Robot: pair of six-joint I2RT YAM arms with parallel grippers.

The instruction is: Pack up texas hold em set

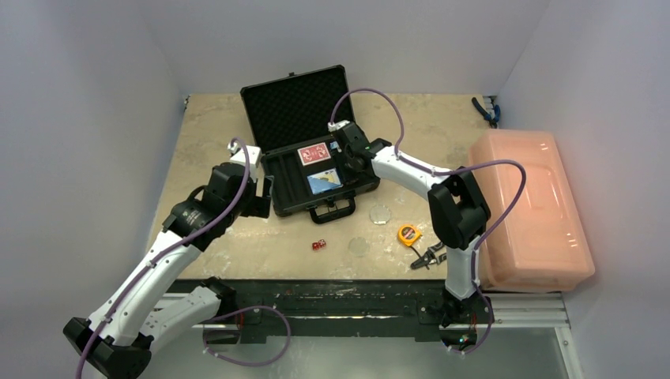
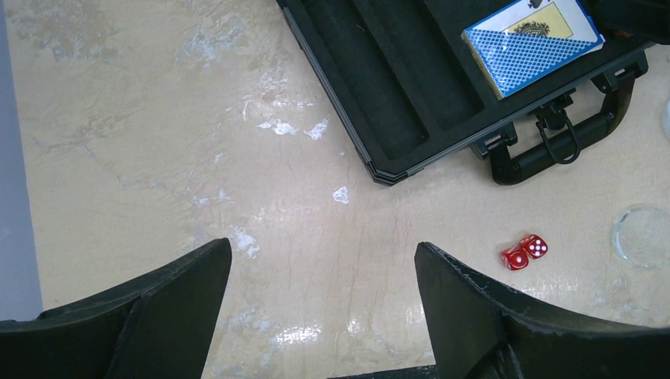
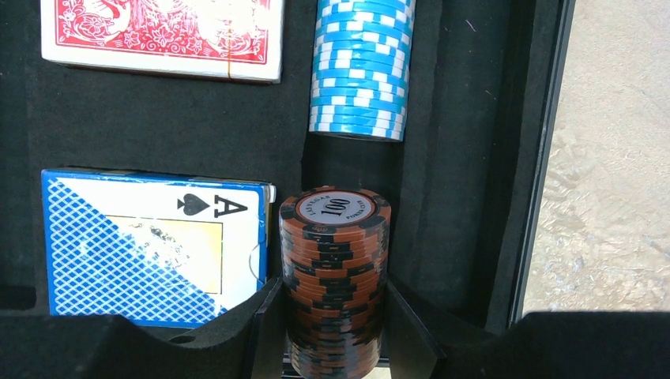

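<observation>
The packing looks roughly half done to me. On the table [image 1: 205, 126] the case [image 1: 296, 103] lies open, its lid propped up at the far side and its handle towards me. The long foam slots in its left half are bare in my left wrist view. Further right, the red deck [image 1: 314, 153] sits in its pocket with the blue deck [image 1: 325, 181] just near of it. Right of the cards, a blue chip stack [image 3: 359, 67] lies on its side in the chip channel, and the brown chip stack [image 3: 336, 260] is held tilted up just near of it. Outside the case, near of the handle, the two red dice [image 1: 318, 245] sit touching each other on the table. The two clear discs [image 1: 380, 213] lie a little to the right of them, apart from one another. So dice and discs are left to put in, and then the lid to close. The tape measure [image 1: 408, 234] and the pliers [image 1: 427, 257] further right are not part of the set, nor is the big bin [image 1: 529, 205] at the right edge.

My left gripper [image 2: 324, 316] hovers over bare table beside the left wall of the case, fingers spread wide and touching nothing; the dice lie just right of it. My right gripper [image 3: 336, 339] is down in the chip channel, a finger on each side of the brown stack. As far as I can see they pinch it, with the stack low but still tilted at its slot, so I judge that it is about ready to be let go.
</observation>
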